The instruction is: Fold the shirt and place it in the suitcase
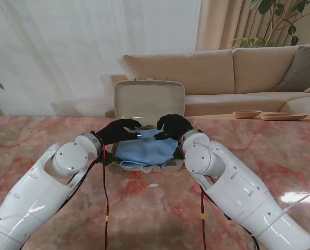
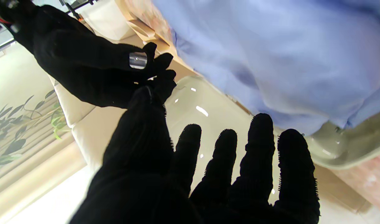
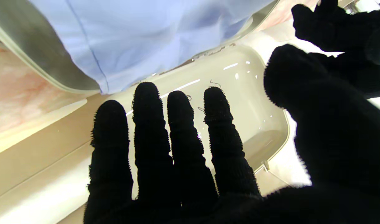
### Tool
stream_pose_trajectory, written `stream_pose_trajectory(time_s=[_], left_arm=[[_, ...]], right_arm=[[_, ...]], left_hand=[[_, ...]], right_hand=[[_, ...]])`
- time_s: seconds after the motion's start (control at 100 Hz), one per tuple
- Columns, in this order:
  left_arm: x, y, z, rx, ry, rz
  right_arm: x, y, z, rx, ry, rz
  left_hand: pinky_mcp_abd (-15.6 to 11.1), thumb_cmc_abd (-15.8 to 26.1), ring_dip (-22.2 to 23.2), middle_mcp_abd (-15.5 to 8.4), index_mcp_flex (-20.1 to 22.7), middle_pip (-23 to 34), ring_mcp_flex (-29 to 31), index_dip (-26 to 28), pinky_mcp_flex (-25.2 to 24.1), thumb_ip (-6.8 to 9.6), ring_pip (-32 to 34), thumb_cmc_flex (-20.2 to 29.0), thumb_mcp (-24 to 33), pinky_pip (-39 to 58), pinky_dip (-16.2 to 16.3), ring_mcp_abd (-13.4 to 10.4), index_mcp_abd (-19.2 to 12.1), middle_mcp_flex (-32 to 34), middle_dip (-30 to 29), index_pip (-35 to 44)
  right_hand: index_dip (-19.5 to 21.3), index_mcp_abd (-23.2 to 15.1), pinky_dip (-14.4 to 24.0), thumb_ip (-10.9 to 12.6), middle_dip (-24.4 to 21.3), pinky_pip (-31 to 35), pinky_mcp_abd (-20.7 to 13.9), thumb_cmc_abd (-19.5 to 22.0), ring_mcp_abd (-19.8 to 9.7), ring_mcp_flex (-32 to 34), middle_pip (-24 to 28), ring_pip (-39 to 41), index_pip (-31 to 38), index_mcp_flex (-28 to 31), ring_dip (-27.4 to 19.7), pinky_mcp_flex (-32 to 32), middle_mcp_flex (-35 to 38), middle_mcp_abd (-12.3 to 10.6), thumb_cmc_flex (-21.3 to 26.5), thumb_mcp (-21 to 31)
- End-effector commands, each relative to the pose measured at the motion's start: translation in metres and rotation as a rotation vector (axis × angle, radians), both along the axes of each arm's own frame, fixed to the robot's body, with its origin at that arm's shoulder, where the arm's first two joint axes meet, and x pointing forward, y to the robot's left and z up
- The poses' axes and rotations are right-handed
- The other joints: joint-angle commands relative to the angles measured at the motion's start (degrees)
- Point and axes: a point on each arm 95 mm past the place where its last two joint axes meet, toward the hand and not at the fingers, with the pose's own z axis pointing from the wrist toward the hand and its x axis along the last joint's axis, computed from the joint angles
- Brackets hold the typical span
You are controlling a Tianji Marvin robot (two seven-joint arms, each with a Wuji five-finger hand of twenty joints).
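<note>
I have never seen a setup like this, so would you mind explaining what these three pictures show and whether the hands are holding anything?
It is a two-armed robot with black-gloved five-finger hands. The wide picture looks down from its stand; the other two come from cameras on each wrist, looking along the fingers, and appear upside down. On the marble table sits a small beige suitcase with its lid raised. A folded blue shirt lies inside it. The left hand and right hand hover over the shirt with fingers spread, holding nothing. A sofa stands behind.
</note>
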Motion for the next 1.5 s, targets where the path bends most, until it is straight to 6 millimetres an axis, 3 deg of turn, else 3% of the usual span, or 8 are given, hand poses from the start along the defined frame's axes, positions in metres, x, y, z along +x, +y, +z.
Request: stream_pose_trajectory(time_s=[0.0,0.61,0.7,0.73,0.82,1.06,1.28,1.49], left_arm=[[-0.007,-0.004,-0.01,0.007,0.027,-0.023],[-0.009,-0.011,-0.038,0.065,0.156,-0.143],[-0.005,-0.012,-0.043,0.076,0.161,-0.152],[-0.003,-0.012,-0.045,0.079,0.162,-0.154],[0.002,-0.014,-0.05,0.088,0.155,-0.159],[0.014,-0.02,-0.064,0.067,0.158,-0.151],[0.016,-0.023,-0.063,0.023,0.149,-0.152],[0.014,-0.024,-0.05,-0.02,0.121,-0.136]], right_arm=[[-0.008,0.0,-0.014,-0.001,0.044,0.017],[-0.025,0.007,-0.046,0.024,0.181,0.108],[-0.023,0.008,-0.051,0.025,0.206,0.116],[-0.022,0.009,-0.052,0.023,0.214,0.119],[-0.02,0.01,-0.056,0.023,0.244,0.13],[-0.017,0.011,-0.061,0.008,0.298,0.145],[-0.014,0.007,-0.06,-0.009,0.306,0.139],[-0.015,0.006,-0.049,-0.005,0.282,0.127]], left_hand=[[0.3,2.0,1.1,0.5,0.8,-0.8,1.6,0.1,0.6,1.43,2.2,2.4,-1.9,2.1,1.6,0.9,-0.4,1.2,0.5,-1.1],[0.4,4.2,2.8,0.8,0.6,-0.8,2.3,0.3,1.0,1.33,3.3,2.2,-2.4,3.4,2.5,2.0,-0.1,1.6,1.2,-2.2],[0.5,4.4,2.8,0.7,0.2,-0.7,2.3,0.3,0.9,1.37,3.2,2.3,-2.4,3.3,2.5,1.9,-0.1,1.7,1.3,-2.4],[0.5,4.5,2.8,0.7,0.1,-0.7,2.3,0.3,0.9,1.39,3.2,2.3,-2.4,3.2,2.5,2.0,0.0,1.7,1.3,-2.5],[0.5,4.7,2.8,0.4,-0.3,-0.6,2.4,0.3,0.9,1.43,3.2,2.2,-2.4,3.2,2.4,1.8,0.0,1.6,1.3,-2.6],[0.2,5.4,2.8,0.2,-1.6,-0.1,2.3,0.2,1.0,1.56,3.3,2.4,-2.2,3.1,2.1,1.4,0.7,1.4,1.4,-2.6],[0.0,5.6,2.7,0.1,-1.4,0.6,3.0,0.2,1.8,1.68,3.7,2.6,-2.1,3.6,2.0,1.0,0.8,1.7,1.3,-1.8],[-0.1,5.6,2.4,0.0,-1.2,0.7,3.1,0.2,2.0,1.7,3.8,2.8,-2.1,3.8,1.8,0.9,0.5,1.8,1.2,-1.1]], right_hand=[[0.7,0.3,0.7,2.0,-0.6,-0.9,0.9,0.3,0.7,0.9,-0.6,-0.5,-1.1,0.9,-1.4,0.3,1.2,0.7,-0.5,-0.9],[2.5,-1.1,0.3,2.5,1.3,3.6,5.1,4.9,1.3,10.3,2.4,4.9,2.2,5.9,0.6,9.9,8.6,0.6,-0.4,-1.3],[1.4,-1.4,-0.5,1.1,1.8,4.9,5.3,5.1,1.5,11.6,3.3,6.3,3.9,6.3,1.0,11.0,9.9,0.6,0.7,-2.6],[-1.8,-1.6,-1.8,0.6,1.9,5.4,5.4,5.2,1.5,11.8,3.5,6.6,6.9,5.8,0.7,11.0,10.4,0.5,0.9,-2.8],[-2.8,-1.7,-2.9,-0.1,2.1,4.2,5.6,6.1,1.9,12.5,3.9,6.6,8.8,5.9,0.5,10.7,11.1,0.6,1.7,-4.0],[-4.7,-1.6,-6.1,0.5,2.1,0.3,6.4,9.5,2.9,11.4,3.8,1.9,10.5,6.2,-1.8,8.8,11.6,1.0,1.3,-6.8],[-4.9,-1.9,-6.8,0.7,2.0,0.0,6.9,10.0,3.3,11.1,3.6,0.1,10.7,6.5,-2.6,8.2,12.0,0.9,0.9,-7.2],[-5.1,-2.1,-6.6,0.7,2.0,0.7,6.9,9.9,3.2,11.2,3.4,0.0,10.9,6.9,-2.5,8.0,12.3,0.9,0.5,-7.1]])
